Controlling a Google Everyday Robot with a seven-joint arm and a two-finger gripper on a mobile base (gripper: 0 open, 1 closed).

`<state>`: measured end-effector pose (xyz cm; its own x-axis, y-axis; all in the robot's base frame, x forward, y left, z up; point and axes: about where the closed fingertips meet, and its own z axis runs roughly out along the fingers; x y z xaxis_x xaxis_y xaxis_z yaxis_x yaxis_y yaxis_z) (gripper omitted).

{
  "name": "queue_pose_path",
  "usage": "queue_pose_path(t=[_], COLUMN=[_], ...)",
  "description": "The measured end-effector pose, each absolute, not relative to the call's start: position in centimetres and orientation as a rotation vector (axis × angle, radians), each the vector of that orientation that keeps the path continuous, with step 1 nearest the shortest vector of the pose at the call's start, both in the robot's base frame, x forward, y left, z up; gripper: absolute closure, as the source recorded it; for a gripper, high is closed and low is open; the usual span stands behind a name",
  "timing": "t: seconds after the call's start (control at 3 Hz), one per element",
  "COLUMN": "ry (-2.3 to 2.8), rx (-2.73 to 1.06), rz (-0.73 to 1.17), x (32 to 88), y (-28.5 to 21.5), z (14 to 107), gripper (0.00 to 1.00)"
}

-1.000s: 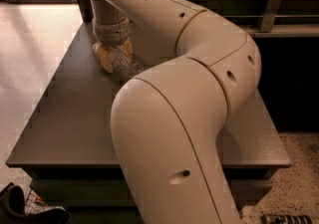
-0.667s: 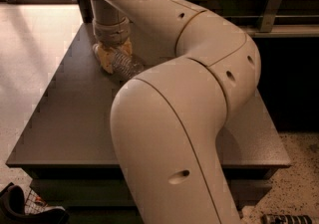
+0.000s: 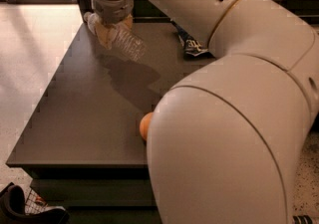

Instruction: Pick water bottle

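Upper left of frame: gripper point(image 3: 110, 30) hangs from the wrist over the far left part of the dark table point(image 3: 82, 118). Its tan pads point(image 3: 103, 34) are clamped on the water bottle point(image 3: 127, 44) near the shoulder end, so the claw is closed around the bottle, not wide.

Bottle is held tilted. The white cap point(image 3: 89, 17) points to the upper left and the ribbed clear body slants down to the lower right. The grip sits close to the cap end, which likely explains the droop of the longer body.

A dark shadow point(image 3: 130, 76) lies on the tabletop below and right of the bottle, apart from it. Judged from that gap, the bottle is off the surface and the pick looks largely made.

The arm point(image 3: 224, 118) fills the right and lower frame. Its big elbow housing hides much of the table.

An orange point(image 3: 145, 126) peeks out at the arm's left edge, lower centre, well apart from the bottle. A dark crumpled snack bag point(image 3: 192, 45) lies on the table at upper centre, partly behind the arm.

Risk, as a judgement: an off-centre hold on a smooth, ribbed bottle could let it pivot in the pads.
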<state>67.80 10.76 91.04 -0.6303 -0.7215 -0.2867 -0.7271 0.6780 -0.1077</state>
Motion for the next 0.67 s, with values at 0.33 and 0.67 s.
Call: queue_pose_path(t=[0.33,0.67], ry=[2.478,2.351], rx=[-1.162,-1.212], rz=[0.05,0.187], x=[67.65,67.57], y=[10.2,9.94], z=[93.86,94.09], gripper=[1.0,1.0])
